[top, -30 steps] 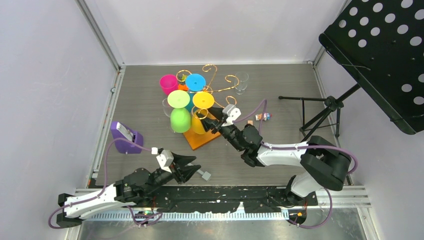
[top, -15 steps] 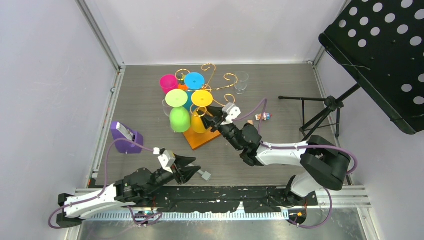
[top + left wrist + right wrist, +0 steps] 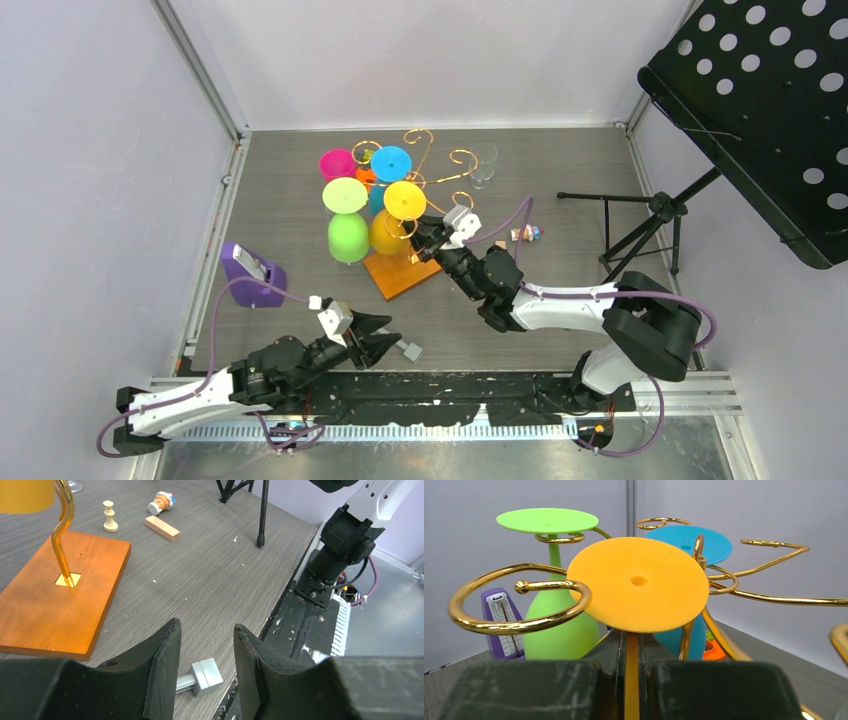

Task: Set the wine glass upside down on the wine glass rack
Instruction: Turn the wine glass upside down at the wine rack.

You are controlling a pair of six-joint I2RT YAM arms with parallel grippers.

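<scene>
At the near side of the rack (image 3: 430,137), the yellow glass (image 3: 405,200) is upside down, its bowl low over the orange base (image 3: 395,272) and its round foot up among the gold scrolls. The right gripper (image 3: 425,236) has its fingers (image 3: 611,647) clamped together on the glass's thin stem, just under the foot. From the wrist view the foot sits tilted beside an open loop (image 3: 489,625), and I cannot tell whether any arm bears it. So I judge the glass turned over and brought to the rack, but not shown to be hung. What is left is seating the foot on a scroll, letting go and drawing back. A green glass (image 3: 347,236) and a blue glass (image 3: 391,163) hang inverted just beside it, close enough to be knocked. A clear glass (image 3: 483,163) stands on the desk (image 3: 560,160) behind. The left gripper (image 3: 380,335) waits near the desk's front edge, fingers apart and holding nothing, over a small grey block (image 3: 202,676).
</scene>
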